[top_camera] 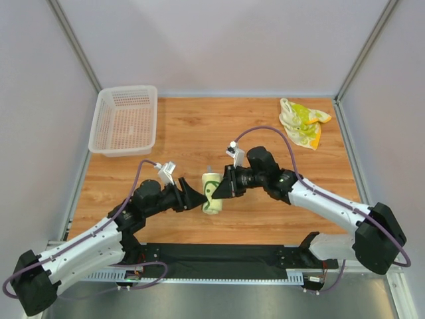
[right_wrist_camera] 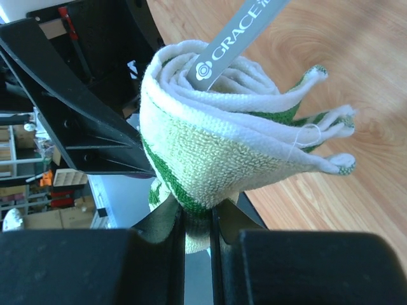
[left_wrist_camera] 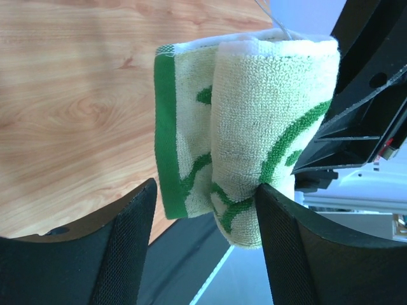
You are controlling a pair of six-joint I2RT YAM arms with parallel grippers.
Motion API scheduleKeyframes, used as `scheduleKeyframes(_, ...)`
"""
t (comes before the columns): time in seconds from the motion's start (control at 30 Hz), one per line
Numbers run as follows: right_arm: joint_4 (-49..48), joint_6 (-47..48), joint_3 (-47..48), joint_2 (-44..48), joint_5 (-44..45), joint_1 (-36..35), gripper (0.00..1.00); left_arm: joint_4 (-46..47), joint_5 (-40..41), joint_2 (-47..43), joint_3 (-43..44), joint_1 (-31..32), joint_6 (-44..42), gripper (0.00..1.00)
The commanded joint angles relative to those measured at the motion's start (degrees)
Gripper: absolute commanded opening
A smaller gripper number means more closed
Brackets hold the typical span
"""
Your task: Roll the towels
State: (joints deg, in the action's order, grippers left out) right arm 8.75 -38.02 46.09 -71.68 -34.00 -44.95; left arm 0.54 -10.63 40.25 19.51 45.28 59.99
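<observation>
Top view: 1 rolled green-patterned towel [top_camera: 212, 193] sat mid-desk [top_camera: 199, 133] between the 2 arms, long axis near-to-far; 1 blotched towel [top_camera: 302, 123] lay crumpled at the far right.
Left wrist view: left gripper [left_wrist_camera: 203, 197] stood wide, jaws astride the roll.
Right wrist view: right gripper [right_wrist_camera: 197, 222] was narrow, pinching the roll's middle.

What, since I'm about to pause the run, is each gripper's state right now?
Left gripper: open, at the rolled green-patterned towel but not gripping it.
Right gripper: closed, holding that towel.
</observation>
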Motion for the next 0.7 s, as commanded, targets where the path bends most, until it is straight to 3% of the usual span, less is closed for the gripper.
scheduleKeyframes(0.0, -19.35, -9.60, -0.37, 2.51, -13.45, -2.42, 0.00, 8.78, -1.23, 0.62, -1.05, 0.25, 1.27, 0.71)
scheduleKeyframes(0.47, -50.30, -26.49, -5.65, 4.80, -19.44, -2.42, 0.00, 14.57, -3.51, 0.79, -2.98, 0.25, 4.08, 0.69)
scheduleKeyframes(0.57, -54.79, -29.82, -7.23, 3.48, -19.53, -2.51, 0.00, 17.29, -4.30, 1.23, -3.25, 0.25, 5.05, 0.58)
scheduleKeyframes(0.6, -57.94, -30.70, -7.67, 2.61, -19.44, -2.51, 0.00, 18.00, -4.48, 1.58, -3.25, 0.16, 5.23, 0.46)
scheduleKeyframes(0.67, -61.90, -32.90, -8.20, 1.72, -19.53, -2.51, 0.00, 19.41, -4.83, 2.02, -3.07, 0.16, 5.75, 0.34)
